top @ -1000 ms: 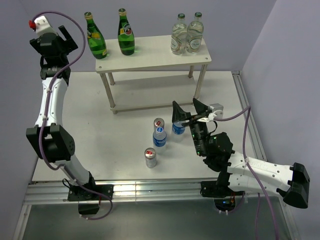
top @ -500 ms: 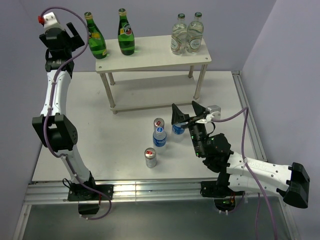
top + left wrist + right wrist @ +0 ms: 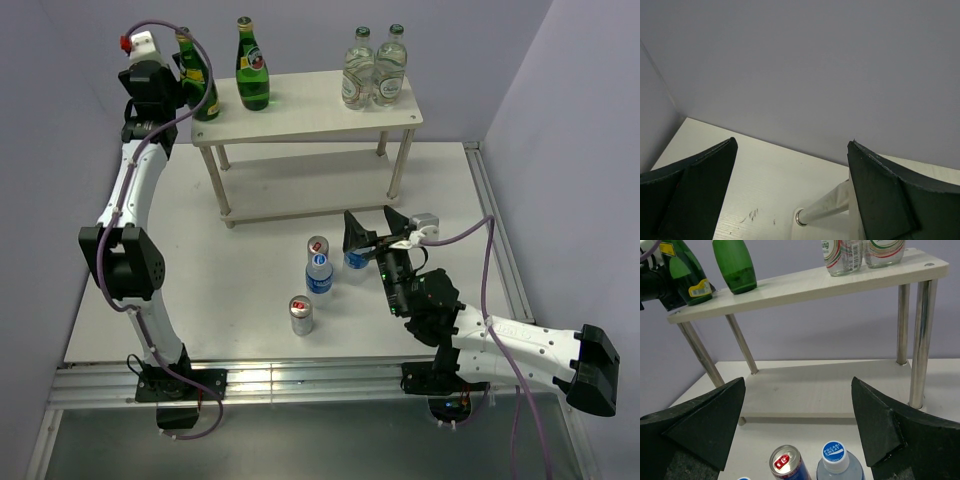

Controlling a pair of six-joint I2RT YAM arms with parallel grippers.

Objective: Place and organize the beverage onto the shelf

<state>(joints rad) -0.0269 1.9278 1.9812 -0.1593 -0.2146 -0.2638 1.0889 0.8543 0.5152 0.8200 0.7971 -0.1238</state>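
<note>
Beside a green bottle (image 3: 205, 98) on the shelf (image 3: 310, 115), the left end effector (image 3: 168, 82) gapes.

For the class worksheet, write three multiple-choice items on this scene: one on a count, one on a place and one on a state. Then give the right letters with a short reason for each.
1. How many silver-blue cans stand on the table?
A. One
B. Two
C. Four

2. Where do the two green bottles stand?
A. On the top board of the shelf
B. On its lower board
C. On the table

3. What state is the right end effector in?
A. Shut on a can
B. Shut on a green bottle
C. Open

Answers:
1 B: one can stands by the water bottles, the other nearer the arms.
2 A: both stand upright at the left end of the top board.
3 C: its fingers stand wide apart in the right wrist view.
</note>
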